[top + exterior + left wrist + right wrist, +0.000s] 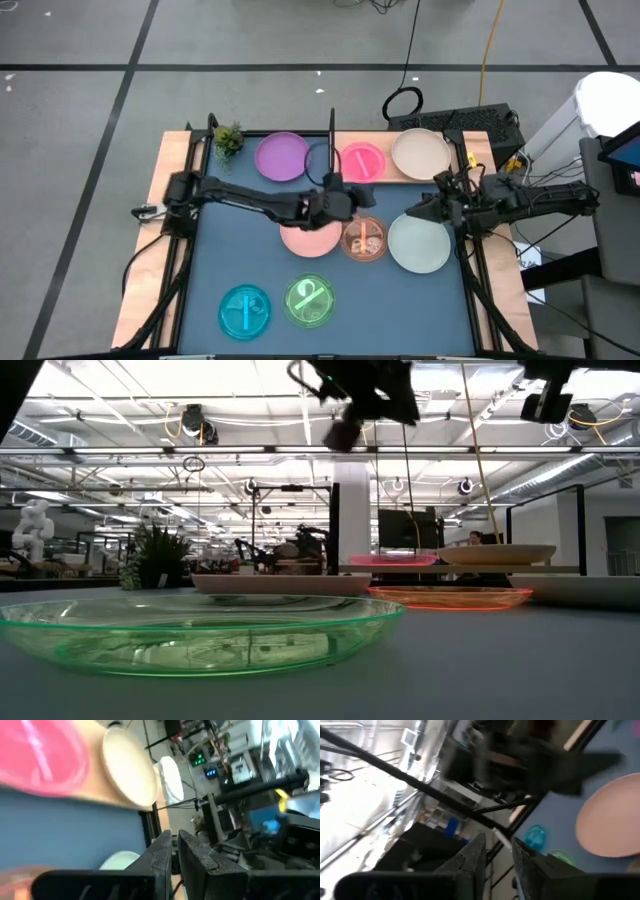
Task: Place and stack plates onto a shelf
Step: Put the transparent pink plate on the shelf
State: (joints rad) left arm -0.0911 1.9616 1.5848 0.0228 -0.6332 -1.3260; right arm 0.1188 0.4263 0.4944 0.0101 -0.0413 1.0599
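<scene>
The shelf (390,172) lies along the table's far edge, with a magenta plate (362,160) and a cream plate (420,152) resting flat on it. A purple plate (282,156) lies to its left. On the blue table lie a pink plate (308,240), an orange-brown plate (365,240), a mint-white plate (420,245), a cyan plate (245,310) and a green plate (310,302). My left gripper (362,198) hovers shut and holding nothing, above the pink plate's far edge, well above the table (370,405). My right gripper (412,214) is nearly shut, above the mint-white plate's far edge (499,862).
A thin black upright (332,125) stands at the shelf's left end. A small potted plant (228,140) sits at the far left corner. Wooden side rails (150,260) border the table. Black equipment (480,122) and cables lie beyond the far right corner.
</scene>
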